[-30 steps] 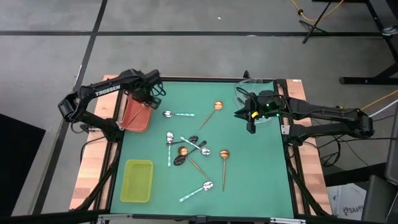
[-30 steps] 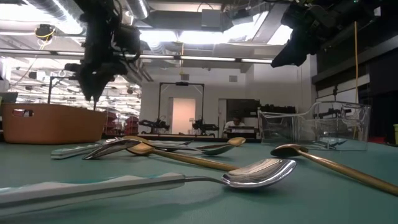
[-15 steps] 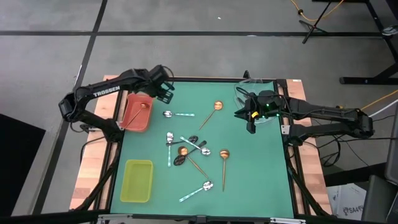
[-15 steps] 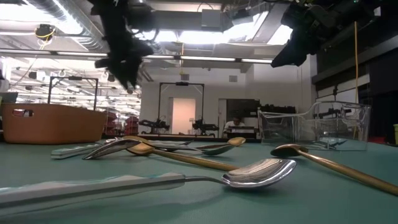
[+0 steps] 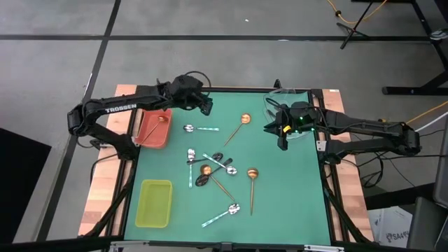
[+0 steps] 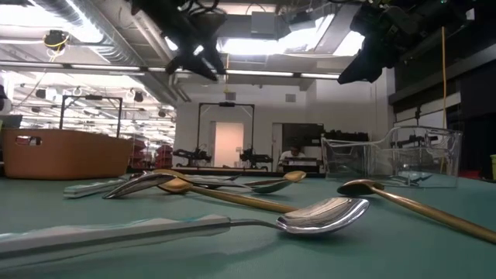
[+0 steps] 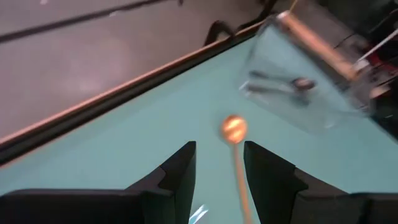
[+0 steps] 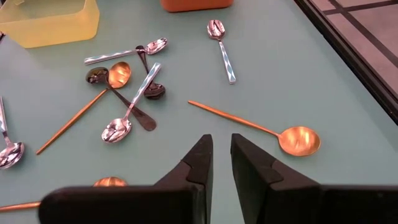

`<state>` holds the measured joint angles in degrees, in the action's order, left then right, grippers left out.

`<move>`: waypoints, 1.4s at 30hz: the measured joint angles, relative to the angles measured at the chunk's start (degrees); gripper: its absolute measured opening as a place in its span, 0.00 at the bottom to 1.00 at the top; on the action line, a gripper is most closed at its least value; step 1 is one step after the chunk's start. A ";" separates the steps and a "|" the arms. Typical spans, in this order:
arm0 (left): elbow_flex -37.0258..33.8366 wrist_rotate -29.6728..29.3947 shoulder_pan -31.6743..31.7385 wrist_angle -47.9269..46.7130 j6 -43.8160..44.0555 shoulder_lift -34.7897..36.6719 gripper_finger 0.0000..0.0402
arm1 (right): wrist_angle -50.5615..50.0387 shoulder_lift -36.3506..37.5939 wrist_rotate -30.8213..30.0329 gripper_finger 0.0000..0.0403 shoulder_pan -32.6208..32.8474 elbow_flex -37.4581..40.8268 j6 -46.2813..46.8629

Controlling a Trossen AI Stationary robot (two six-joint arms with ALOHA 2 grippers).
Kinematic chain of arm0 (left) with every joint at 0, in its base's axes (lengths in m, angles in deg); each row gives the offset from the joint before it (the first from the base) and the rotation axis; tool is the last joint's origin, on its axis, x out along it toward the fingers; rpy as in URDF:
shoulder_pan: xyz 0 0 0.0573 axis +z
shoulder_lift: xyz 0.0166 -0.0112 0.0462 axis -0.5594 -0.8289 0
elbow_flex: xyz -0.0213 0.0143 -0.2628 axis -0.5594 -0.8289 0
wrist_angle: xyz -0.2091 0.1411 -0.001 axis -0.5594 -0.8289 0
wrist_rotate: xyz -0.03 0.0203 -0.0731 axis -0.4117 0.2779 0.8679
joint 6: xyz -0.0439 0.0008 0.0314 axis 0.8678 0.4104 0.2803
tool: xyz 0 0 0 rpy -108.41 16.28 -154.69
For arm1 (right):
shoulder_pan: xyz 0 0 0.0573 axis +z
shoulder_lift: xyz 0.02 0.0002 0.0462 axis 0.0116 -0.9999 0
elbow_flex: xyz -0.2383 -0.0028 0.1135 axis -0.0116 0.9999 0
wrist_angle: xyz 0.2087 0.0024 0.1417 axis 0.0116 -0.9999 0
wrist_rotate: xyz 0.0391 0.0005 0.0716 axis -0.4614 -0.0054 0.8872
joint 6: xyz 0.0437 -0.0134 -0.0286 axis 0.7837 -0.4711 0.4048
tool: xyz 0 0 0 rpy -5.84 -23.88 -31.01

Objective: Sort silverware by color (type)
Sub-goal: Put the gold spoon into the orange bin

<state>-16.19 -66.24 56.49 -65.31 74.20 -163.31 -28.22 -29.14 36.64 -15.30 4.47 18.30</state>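
Note:
Silverware lies scattered on the green mat: a crossed cluster of mint-handled, black and copper spoons point(image 5: 208, 166), a mint-handled spoon point(image 5: 198, 129), two copper spoons point(image 5: 240, 124) point(image 5: 252, 182), and another mint-handled one point(image 5: 224, 213). One copper spoon point(image 5: 159, 120) rests in the red tray point(image 5: 150, 136). My left gripper point(image 5: 208, 105) hangs open and empty above the mat's far side, slanting down toward the copper spoon point(image 7: 234, 128). My right gripper point(image 5: 283, 140) hovers at the far right with a narrow gap point(image 8: 222, 155) and nothing between its fingers.
A clear tray point(image 5: 306, 98) holding spoons stands at the far right corner, just behind my right gripper. A yellow-green tray point(image 5: 155, 203) sits at the near left. The mat's near right corner is bare.
My left gripper has risen from over the red tray and swung toward the table's right along the far edge, tipping up from pointing steeply down to a shallow slant. A copper spoon now shows lying in the red tray.

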 joint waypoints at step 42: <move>-0.04 -6.24 -11.03 51.16 -7.49 -36.89 0.32 | 0.00 -0.02 0.00 0.13 0.02 0.02 -0.01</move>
<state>-16.23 -72.48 45.46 -14.15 66.71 -200.20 -28.22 -29.16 36.64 -15.28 4.49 18.29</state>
